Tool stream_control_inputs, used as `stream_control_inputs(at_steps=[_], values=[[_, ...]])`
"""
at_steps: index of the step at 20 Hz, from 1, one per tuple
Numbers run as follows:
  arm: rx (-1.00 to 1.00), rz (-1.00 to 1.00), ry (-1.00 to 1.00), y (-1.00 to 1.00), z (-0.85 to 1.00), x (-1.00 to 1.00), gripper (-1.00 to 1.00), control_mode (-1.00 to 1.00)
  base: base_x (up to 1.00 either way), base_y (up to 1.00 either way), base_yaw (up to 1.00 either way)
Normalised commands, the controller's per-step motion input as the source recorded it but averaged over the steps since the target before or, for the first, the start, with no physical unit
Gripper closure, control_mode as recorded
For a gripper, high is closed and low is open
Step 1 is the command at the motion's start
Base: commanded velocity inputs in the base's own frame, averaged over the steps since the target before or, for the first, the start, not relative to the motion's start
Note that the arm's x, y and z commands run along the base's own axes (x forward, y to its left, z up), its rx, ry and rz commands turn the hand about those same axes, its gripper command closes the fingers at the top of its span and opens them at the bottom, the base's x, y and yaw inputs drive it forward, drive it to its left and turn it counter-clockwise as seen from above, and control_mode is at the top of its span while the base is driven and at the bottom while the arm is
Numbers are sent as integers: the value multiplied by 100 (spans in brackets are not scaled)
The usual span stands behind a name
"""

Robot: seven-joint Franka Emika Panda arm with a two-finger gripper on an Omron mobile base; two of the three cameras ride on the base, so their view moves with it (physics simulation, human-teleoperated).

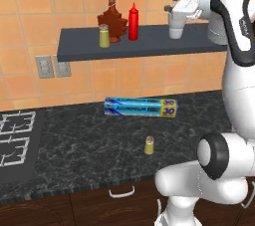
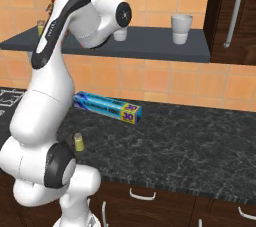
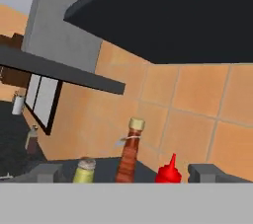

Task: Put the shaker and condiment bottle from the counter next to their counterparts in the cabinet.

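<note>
The red condiment bottle stands upright on the cabinet shelf, right beside the brown maple-leaf bottle and a silver-capped shaker. A second olive-yellow shaker stands alone on the black counter. My gripper hovers open and empty above the shelf, to the right of the red bottle and apart from it. In the hand view the shelf shaker, maple-leaf bottle and red bottle line up between my spread fingertips.
A blue foil box lies on the counter near the wall. A white cup stands on the shelf just below my hand, another cup farther right. Stove grates sit at the left. A dark tall cabinet door borders the shelf's right end.
</note>
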Motion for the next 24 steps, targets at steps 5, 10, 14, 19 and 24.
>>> stream_control_inputs(at_steps=[5, 10, 14, 19, 24], values=[[-2, 0, -48, -30, -79, -100, -100, -100, 0, 0, 0], [-10, 0, -36, -35, -85, -100, -100, -100, 0, 0, 0], [-20, 0, -8, -71, -57, -100, -100, -100, 0, 0, 0], [-29, 0, 0, -83, -56, -68, -100, -100, 0, 0, 0], [-20, 15, 0, -65, -87, -7, -100, -100, 0, 0, 0]])
